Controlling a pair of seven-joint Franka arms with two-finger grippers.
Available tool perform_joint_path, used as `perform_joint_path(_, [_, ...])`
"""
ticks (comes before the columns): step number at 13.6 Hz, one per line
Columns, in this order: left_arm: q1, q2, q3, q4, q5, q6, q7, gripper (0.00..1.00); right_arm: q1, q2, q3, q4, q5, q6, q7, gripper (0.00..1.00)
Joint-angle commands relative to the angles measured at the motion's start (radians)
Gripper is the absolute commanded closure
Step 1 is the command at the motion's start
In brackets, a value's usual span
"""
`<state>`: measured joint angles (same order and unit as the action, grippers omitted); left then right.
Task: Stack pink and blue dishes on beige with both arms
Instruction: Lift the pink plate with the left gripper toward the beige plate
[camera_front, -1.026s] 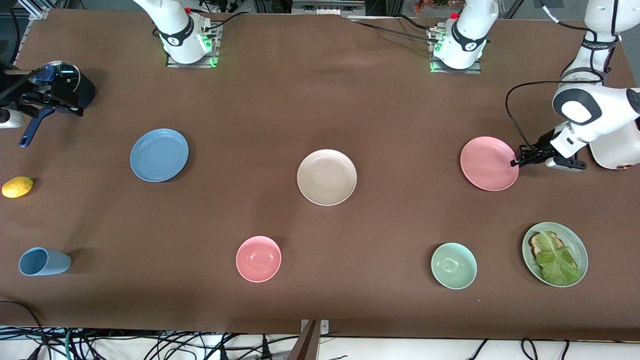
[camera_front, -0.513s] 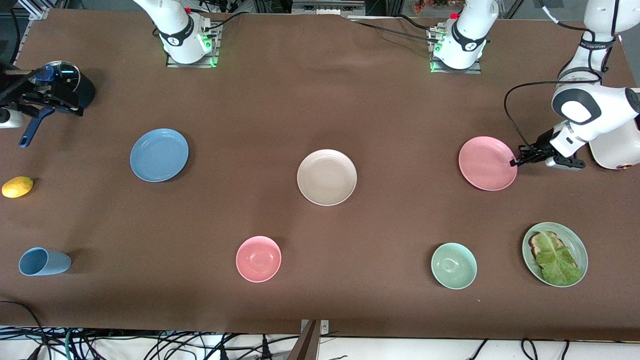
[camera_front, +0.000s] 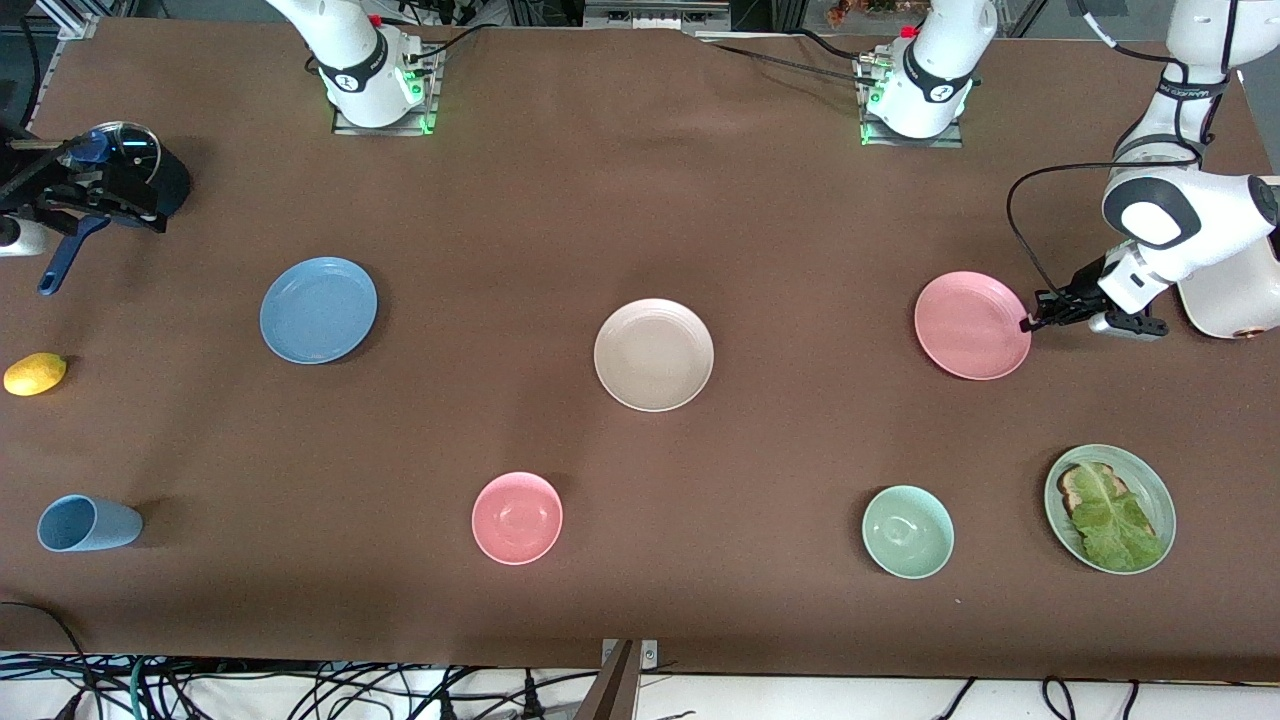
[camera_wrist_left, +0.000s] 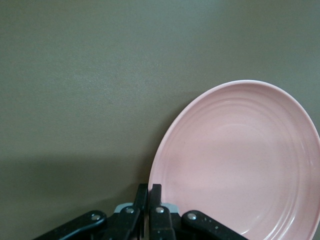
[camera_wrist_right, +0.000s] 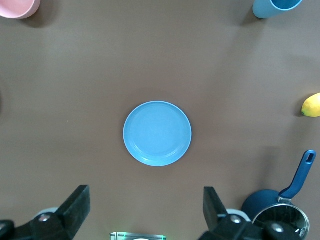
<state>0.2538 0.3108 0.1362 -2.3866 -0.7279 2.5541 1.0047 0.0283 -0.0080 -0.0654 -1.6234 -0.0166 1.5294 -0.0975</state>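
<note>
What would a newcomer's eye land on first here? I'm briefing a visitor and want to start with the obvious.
First, the left gripper, shut on the rim of the pink plate at the left arm's end of the table. Next, the beige plate alone at the table's middle, with the blue plate toward the right arm's end. The right gripper hangs open high over that blue plate.

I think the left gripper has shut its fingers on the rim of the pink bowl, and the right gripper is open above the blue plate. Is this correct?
One detail is wrong: the left gripper grips the rim of the pink plate, not the pink bowl, as the left wrist view shows. The right gripper is open above the blue plate.
</note>
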Motion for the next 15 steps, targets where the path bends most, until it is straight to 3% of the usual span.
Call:
perform_joint_path(1, [0.001, -0.013, -0.001, -0.006, -0.039, -0.003, 0.040, 1.00, -0.001, -0.007, 0.002, 0.013, -0.002, -0.018, -0.004, 0.00])
perform_joint_path(8, [-0.010, -0.093, -0.013, 0.001, -0.024, -0.037, 0.025, 1.00, -0.001, -0.007, 0.002, 0.013, -0.002, -0.018, -0.007, 0.00])
perform_joint_path(10, [-0.011, -0.113, -0.058, 0.001, -0.019, -0.037, -0.030, 1.00, -0.001, -0.007, 0.002, 0.013, -0.002, -0.020, -0.007, 0.00])
perform_joint_path(15, [0.002, -0.186, -0.182, 0.000, 0.226, -0.038, -0.377, 1.00, -0.001, -0.007, 0.002, 0.013, -0.002, -0.018, -0.007, 0.00])
